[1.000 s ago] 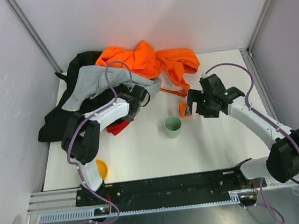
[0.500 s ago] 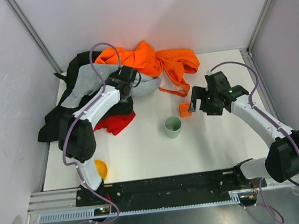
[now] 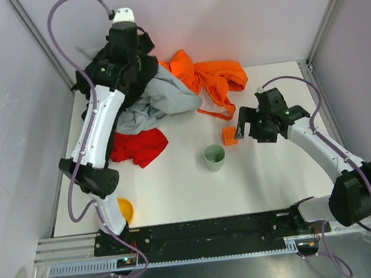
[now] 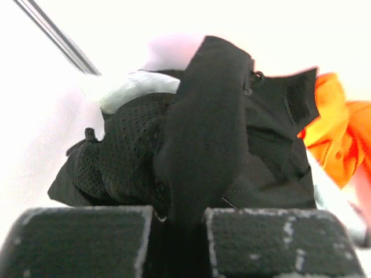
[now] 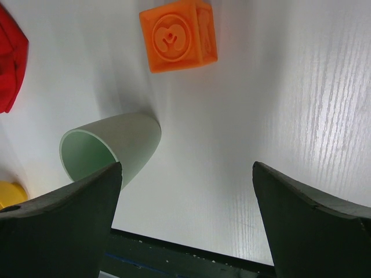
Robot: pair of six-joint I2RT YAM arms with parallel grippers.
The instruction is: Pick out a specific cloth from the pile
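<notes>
The red cloth (image 3: 139,146) lies flat on the table in front of the pile, and its edge shows in the right wrist view (image 5: 10,63). The pile (image 3: 186,85) of orange, grey and black garments sits at the back. My left gripper (image 3: 125,58) is raised high over the pile's left end, shut on the black garment (image 4: 214,133), which hangs from it (image 4: 177,217). A grey garment (image 3: 161,100) drapes below. My right gripper (image 3: 244,127) is open and empty (image 5: 187,168), hovering right of the orange cube.
A green cup (image 3: 215,157) stands mid-table, also in the right wrist view (image 5: 113,150). An orange cube (image 3: 229,136) (image 5: 178,36) lies by the right gripper. A yellow object (image 3: 125,209) sits at the front left. Walls and frame posts enclose the table.
My left gripper has risen and moved back with the black garment, lifting it and dragging the grey one, which uncovers the red cloth. My right arm has barely moved.
</notes>
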